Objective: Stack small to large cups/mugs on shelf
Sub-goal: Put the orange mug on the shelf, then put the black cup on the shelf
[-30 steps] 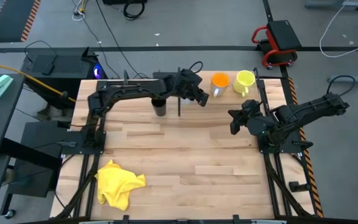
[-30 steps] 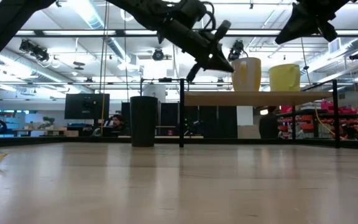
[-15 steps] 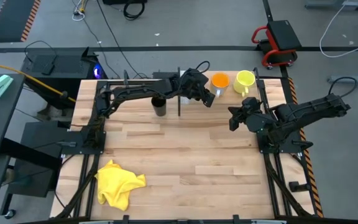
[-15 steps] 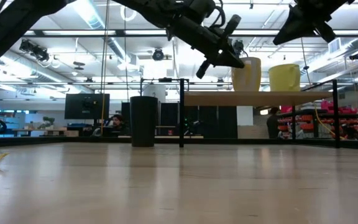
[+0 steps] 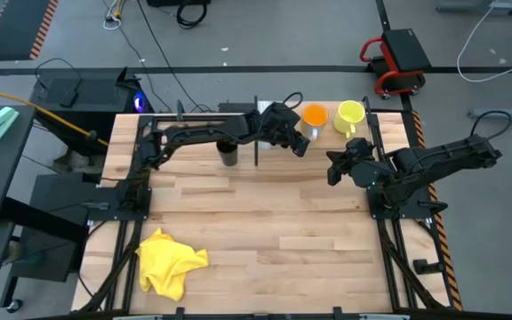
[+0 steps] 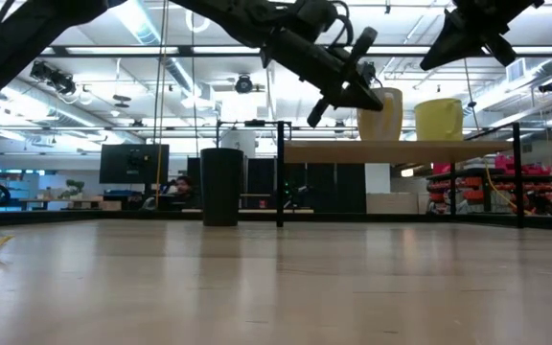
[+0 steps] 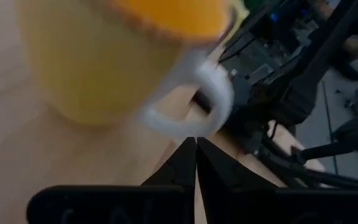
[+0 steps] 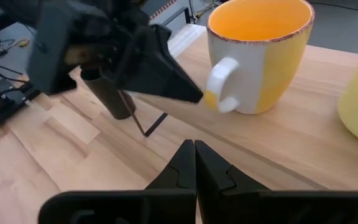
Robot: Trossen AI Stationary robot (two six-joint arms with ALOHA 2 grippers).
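Observation:
An orange cup (image 5: 315,115) with a white handle and a yellow-green mug (image 5: 349,116) stand upright on the shelf (image 6: 429,150) at the table's far right. A black cup (image 5: 228,153) stands on the tabletop by the shelf's left end. My left gripper (image 5: 301,145) is shut and reaches over the shelf, right at the orange cup's handle. My right gripper (image 5: 332,174) hangs shut in the air on the near side of the shelf, touching nothing. My left gripper's shut fingertips (image 8: 194,96) stand right beside the orange cup's white handle (image 8: 219,87), coming slanting down from the table's left. Whether they touch the handle, I cannot tell. The cup stands upright on the shelf.
A crumpled yellow cloth (image 5: 169,260) lies near the table's front left corner. A dark shelf leg (image 6: 280,172) stands between the black cup and the shelf. Black frame rails run along both side edges of the table.
My left gripper has moved toward the table's right edge, over the shelf, up to the orange cup's handle. The cups and the right arm have kept still.

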